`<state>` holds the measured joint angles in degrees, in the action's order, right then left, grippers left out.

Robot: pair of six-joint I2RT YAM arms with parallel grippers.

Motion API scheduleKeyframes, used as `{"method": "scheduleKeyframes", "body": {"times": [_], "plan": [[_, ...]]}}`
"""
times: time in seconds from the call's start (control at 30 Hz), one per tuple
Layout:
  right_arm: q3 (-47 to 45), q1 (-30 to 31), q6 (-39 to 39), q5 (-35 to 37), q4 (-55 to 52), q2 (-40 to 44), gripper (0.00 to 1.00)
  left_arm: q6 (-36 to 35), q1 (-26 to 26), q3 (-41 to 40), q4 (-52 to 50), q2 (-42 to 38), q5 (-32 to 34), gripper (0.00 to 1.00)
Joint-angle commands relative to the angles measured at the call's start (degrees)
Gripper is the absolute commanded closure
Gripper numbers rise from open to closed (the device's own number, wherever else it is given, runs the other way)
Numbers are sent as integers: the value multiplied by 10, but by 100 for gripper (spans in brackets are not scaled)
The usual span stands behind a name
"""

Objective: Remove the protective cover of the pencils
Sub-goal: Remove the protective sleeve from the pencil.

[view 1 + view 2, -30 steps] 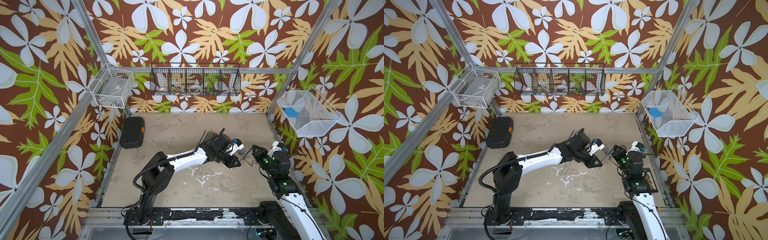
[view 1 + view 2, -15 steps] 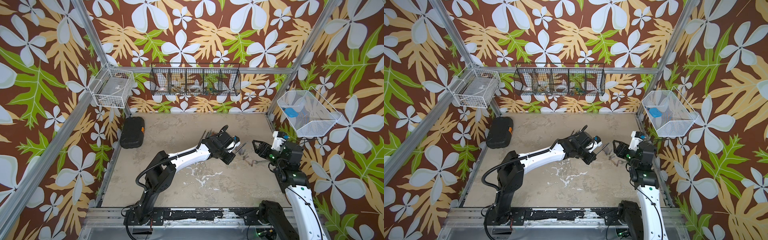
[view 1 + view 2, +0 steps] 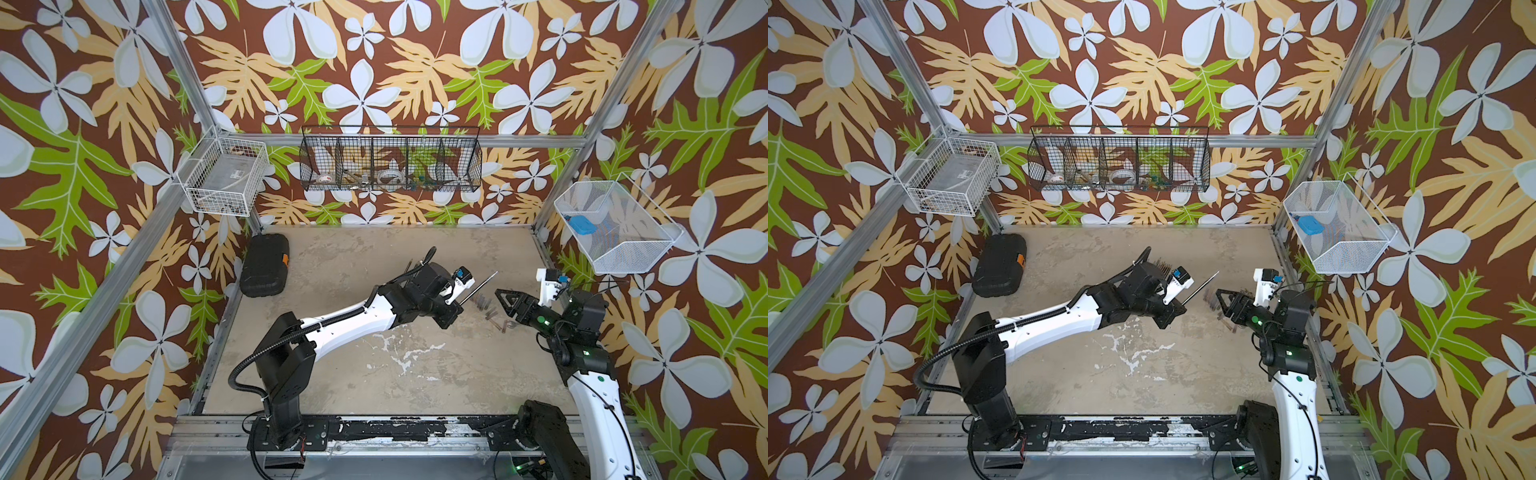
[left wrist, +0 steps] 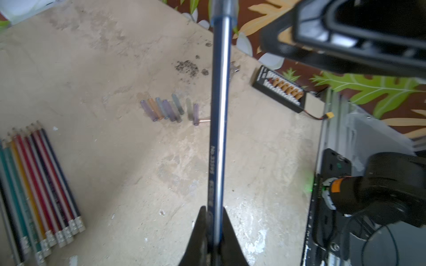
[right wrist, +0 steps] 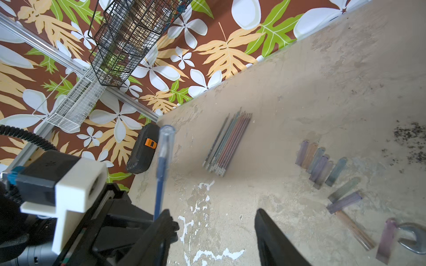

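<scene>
Pencils (image 4: 43, 182) row cropped, clear cap (image 4: 223, 9) blurred

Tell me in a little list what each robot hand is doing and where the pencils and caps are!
left gripper: shut on blue pencil
blue pencil: clear cap on its tip
right gripper: open, empty, near the capped tip
other pencils: side by side on the table
loose caps: rough row on the table, apart from the pencils

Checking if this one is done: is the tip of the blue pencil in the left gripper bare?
No: in the right wrist view a clear cap covers the tip of the blue pencil.
</scene>
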<state>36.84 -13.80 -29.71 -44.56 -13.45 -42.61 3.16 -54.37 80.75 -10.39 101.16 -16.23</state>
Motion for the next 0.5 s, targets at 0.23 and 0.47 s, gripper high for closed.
{"method": "scheduleKeyframes", "body": {"times": [0.23, 0.47], "plan": [[-15, 0, -1, -15, 15, 25, 42, -193, 12, -97, 67, -51, 0, 100], [-103, 0, -58, -60, 78, 83, 46, -224, 19, -74, 20, -44, 5, 100]]}}
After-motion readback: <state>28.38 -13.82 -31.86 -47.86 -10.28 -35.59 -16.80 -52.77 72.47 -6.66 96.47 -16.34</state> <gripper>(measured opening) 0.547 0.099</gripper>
